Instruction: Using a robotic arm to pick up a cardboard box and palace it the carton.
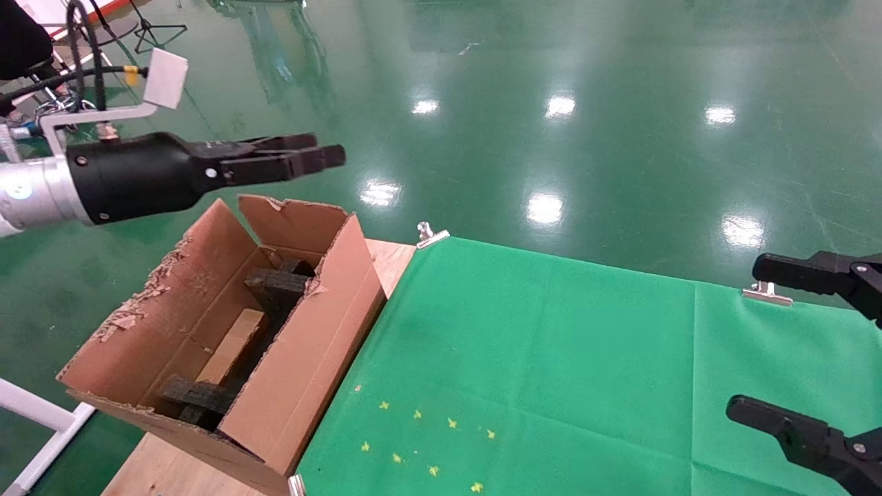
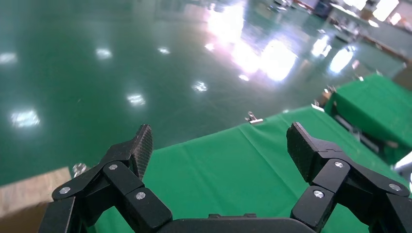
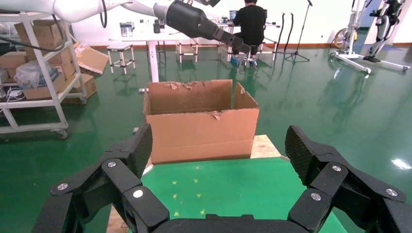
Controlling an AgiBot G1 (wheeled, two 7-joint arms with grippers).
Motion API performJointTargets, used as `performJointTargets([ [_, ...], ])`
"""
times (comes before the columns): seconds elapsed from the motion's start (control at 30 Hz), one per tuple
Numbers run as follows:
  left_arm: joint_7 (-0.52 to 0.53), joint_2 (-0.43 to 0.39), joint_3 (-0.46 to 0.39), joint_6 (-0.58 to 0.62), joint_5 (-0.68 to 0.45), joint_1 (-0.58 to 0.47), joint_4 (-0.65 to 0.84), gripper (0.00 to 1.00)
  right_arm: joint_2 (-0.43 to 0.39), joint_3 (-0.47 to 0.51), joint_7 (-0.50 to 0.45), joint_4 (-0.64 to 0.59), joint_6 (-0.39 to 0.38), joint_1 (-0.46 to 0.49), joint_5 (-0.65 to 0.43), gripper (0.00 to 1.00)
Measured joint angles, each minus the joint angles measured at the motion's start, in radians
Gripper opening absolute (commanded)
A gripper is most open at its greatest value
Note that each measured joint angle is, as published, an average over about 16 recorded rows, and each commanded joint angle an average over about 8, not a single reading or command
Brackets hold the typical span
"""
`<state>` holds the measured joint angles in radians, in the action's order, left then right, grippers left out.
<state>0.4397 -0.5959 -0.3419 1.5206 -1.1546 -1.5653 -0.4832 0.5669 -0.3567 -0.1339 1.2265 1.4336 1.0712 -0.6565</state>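
While hidden from the wrists, cardboard box (image 1: 233, 346) inside carton (image 1: 303, 358); both grippers' fingers apart, empty.

Cardboard box (image 1: 233, 346) lies inside the carton (image 1: 303, 358), its lower end hidden under black foam inserts (image 1: 200, 398) and its sides partly masked by the carton walls; the right wrist view shows only the carton's outside and upper inner walls. Right tool (image 1: 813, 351) cut off by the head view's right edge, wrist and arm out of sight. Left arm (image 1: 31, 193) cut off at the left edge; counter (image 1: 551, 358) runs past the bottom and right edges.
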Motion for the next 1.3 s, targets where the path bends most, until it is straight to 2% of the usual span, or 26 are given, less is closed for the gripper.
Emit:
performJointTargets([
  [0.97, -0.218, -0.013, 0.054, -0.021, 0.368, 0.425, -0.695, 1.0, 0.0, 0.0, 0.0, 0.0, 0.0, 0.0, 0.0, 1.0],
  [1.3, -0.256, -0.015, 0.065, -0.026, 0.438, 0.505, -0.827, 1.0, 0.0, 0.0, 0.0, 0.0, 0.0, 0.0, 0.0, 1.0],
])
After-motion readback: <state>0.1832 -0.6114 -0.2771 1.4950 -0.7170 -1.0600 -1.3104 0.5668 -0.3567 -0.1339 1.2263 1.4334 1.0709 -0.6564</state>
